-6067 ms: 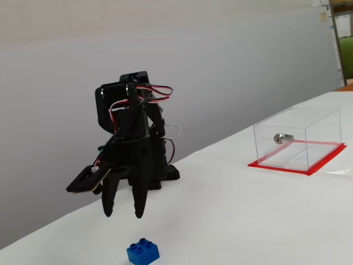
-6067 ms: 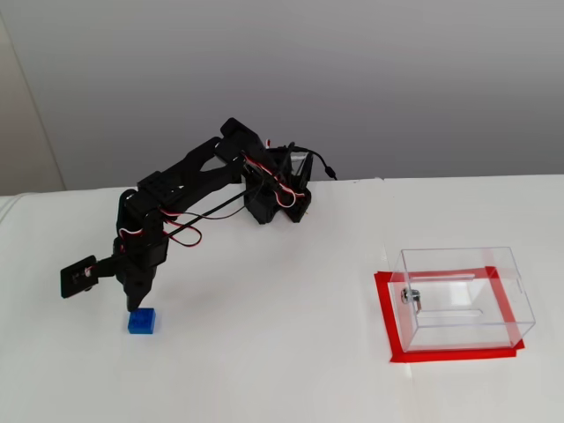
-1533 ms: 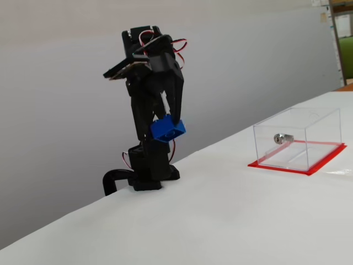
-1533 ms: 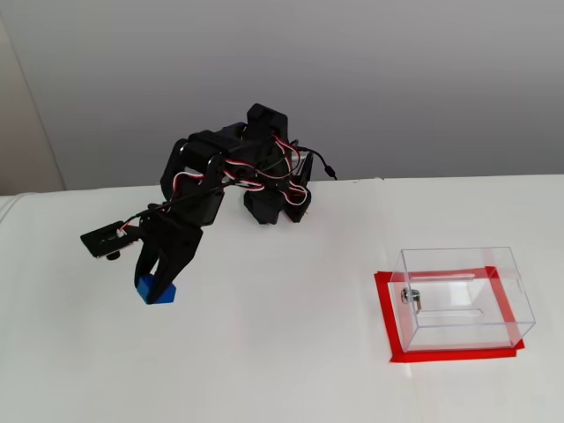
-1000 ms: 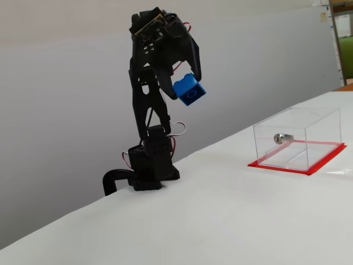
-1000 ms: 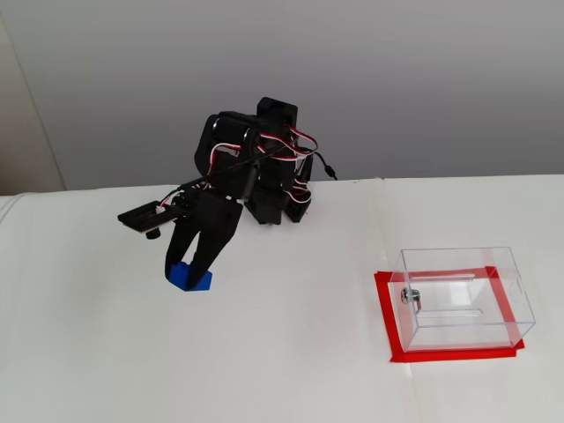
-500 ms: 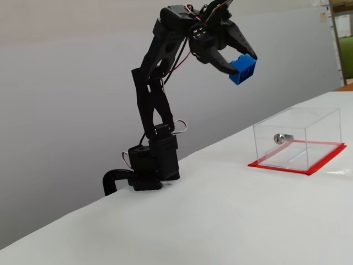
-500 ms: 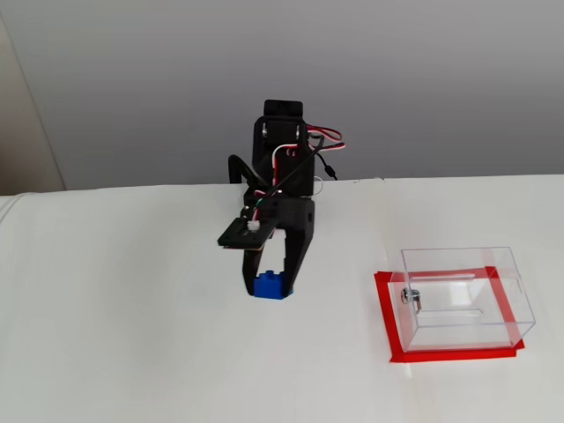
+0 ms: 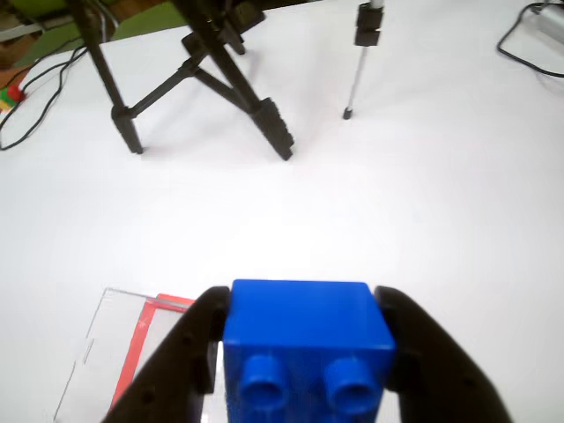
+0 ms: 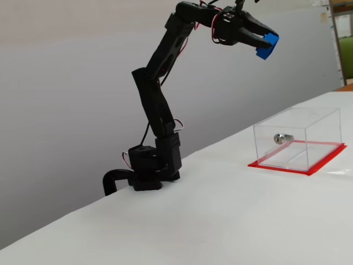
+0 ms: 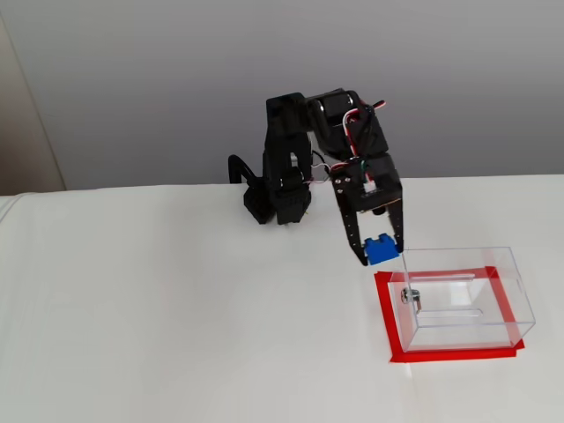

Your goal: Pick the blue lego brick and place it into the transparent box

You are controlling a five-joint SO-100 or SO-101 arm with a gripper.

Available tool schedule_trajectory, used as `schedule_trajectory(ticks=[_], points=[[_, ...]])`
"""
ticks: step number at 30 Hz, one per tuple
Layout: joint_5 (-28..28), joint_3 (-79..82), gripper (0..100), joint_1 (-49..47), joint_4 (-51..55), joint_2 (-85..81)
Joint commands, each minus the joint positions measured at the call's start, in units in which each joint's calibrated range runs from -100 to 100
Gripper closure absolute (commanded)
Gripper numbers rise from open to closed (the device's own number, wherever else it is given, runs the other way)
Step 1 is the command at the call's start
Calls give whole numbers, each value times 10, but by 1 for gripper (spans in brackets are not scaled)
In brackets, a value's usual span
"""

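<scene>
My gripper point(image 10: 263, 46) is shut on the blue lego brick point(image 10: 268, 44) and holds it high in the air, right of and well above the transparent box point(image 10: 298, 138). From the higher fixed view the brick point(image 11: 381, 248) hangs between the black fingers point(image 11: 359, 240) just beside the box's point(image 11: 463, 295) upper left corner. The box has a silver lock point(image 11: 408, 297) on one wall and stands on a red base point(image 11: 441, 355). In the wrist view the brick point(image 9: 304, 339) fills the lower middle between both fingers point(image 9: 176, 366), and the box's corner point(image 9: 106, 352) shows at lower left.
The arm's base point(image 11: 278, 207) is clamped at the table's far edge. The wrist view shows black tripod legs point(image 9: 207, 79) and a thin pole point(image 9: 361, 53) standing on the white table beyond the box, and cables point(image 9: 35, 88) at the left.
The arm has swung left toward the box and stretched out, carrying the brick higher. The grip on the brick has held.
</scene>
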Motion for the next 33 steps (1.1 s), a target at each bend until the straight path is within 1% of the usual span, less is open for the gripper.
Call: schedule_trajectory(ticks=[1,8,13,17,33], points=[[12,-19,89,-62,-5,-13],[18,-6,89,-163,-7,13],[18,-8,89,-216,-8,59],[18,-16,89,-247,-11,102],[14,-16,89,-327,-104,227]])
